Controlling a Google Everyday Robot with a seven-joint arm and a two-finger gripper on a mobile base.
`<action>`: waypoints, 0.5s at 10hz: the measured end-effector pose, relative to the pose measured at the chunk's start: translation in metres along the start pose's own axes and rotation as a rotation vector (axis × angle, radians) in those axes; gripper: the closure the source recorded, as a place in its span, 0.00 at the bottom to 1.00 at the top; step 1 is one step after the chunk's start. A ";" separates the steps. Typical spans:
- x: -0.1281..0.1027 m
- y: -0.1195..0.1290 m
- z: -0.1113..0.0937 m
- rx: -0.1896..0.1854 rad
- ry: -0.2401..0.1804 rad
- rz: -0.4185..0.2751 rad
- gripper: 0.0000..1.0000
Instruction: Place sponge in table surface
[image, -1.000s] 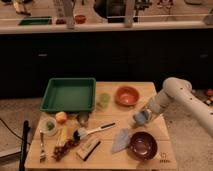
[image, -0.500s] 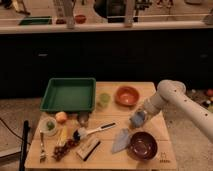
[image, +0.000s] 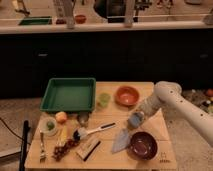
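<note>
There it was, the sponge (image: 134, 121), a small light-blue lump right at the tip of my tool (image: 135, 117), low over the right-hand part of the worktop (image: 114, 114). Was it resting on the wood or hanging just clear of it? I couldn't tell, and I couldn't tell either whether my tool was clamped on it or had slackened off. Just below and in front lay the flat grey-blue pointed piece (image: 121, 140), with the dark red bowl (image: 143, 145) beside that, so the landing patch was tight on that side. The orange bowl (image: 126, 95) sat behind, a white-handled brush (image: 93, 131) reached in from the left, and the green tray (image: 68, 94) was well apart at the far corner. I judged this to be the set-down itself, the carry all but over. The next move called for a short, straight drop onto the bare plank between the orange bowl and the pointed piece, then a clean release and a lift straight up, so my arm (image: 165, 97) wouldn't drag the soft block sideways into the red bowl.
</note>
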 end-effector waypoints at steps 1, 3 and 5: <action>-0.001 0.000 0.003 -0.002 -0.003 -0.001 0.95; -0.003 -0.003 0.005 0.000 -0.011 -0.004 0.76; -0.004 -0.005 0.004 0.004 -0.028 -0.003 0.57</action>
